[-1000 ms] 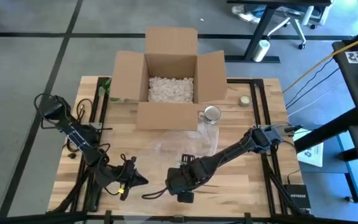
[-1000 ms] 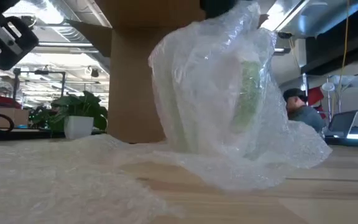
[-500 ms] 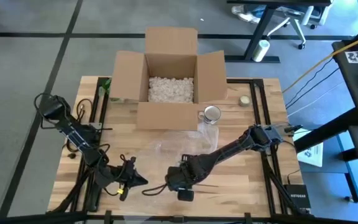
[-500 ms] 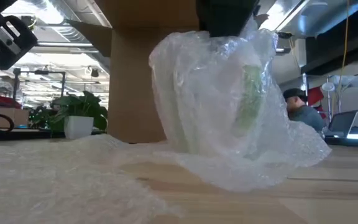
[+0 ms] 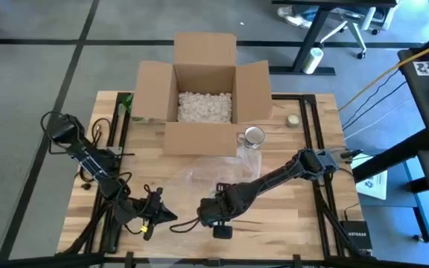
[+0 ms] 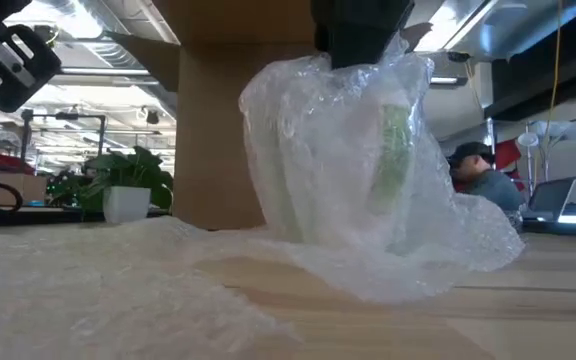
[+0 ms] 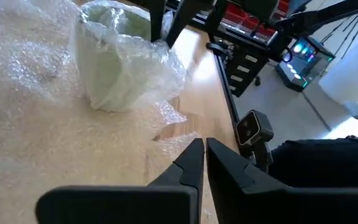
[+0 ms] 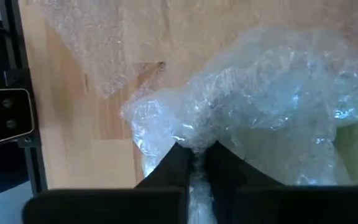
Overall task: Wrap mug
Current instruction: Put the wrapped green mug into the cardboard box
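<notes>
The pale green ceramic mug (image 7: 112,65) stands upright near the front edge of the wooden desk (image 5: 311,216), draped in the clear bubble-wrap sheet (image 6: 348,170), and the right hand (image 8: 194,163) pinches a fold of that sheet just above it. The left hand (image 7: 199,163), fingers pressed together on nothing, waits nearby. If the thin fold slips or tears, the wrap could fall open, or a pull could tip the mug.

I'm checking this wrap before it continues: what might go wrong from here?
The right gripper pinches only a gathered fold of bubble wrap above the mug, so the film may slip free and fall open. Pulling on it could tip the mug. The left gripper sits apart, shut and empty, steadying nothing.
</notes>
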Robot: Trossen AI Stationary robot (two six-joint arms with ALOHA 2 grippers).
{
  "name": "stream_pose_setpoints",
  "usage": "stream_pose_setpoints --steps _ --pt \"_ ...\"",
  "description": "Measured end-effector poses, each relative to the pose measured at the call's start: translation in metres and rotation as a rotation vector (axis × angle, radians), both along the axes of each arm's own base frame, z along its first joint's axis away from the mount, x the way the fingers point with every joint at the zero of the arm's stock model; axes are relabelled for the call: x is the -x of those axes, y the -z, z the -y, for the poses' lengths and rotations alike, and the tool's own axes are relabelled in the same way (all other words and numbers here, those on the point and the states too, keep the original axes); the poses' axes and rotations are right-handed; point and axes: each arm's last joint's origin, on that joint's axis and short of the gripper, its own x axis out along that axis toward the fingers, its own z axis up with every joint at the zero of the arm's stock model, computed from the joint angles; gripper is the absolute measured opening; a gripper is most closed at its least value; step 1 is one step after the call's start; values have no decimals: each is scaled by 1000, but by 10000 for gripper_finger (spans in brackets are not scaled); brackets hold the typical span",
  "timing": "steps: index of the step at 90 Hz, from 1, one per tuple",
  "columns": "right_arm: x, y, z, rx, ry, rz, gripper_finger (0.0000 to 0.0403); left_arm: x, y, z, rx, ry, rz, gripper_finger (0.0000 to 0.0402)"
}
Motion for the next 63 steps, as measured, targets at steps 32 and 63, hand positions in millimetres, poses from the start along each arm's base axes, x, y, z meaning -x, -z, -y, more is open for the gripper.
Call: stream_pose_setpoints --steps 32,63 --pt "20 -38 -12 -26 5 88 1 0 0 0 1 0 0 0" --pt "37 -66 -21 -40 -15 162 0 0 0 0 2 -1 -1 0"
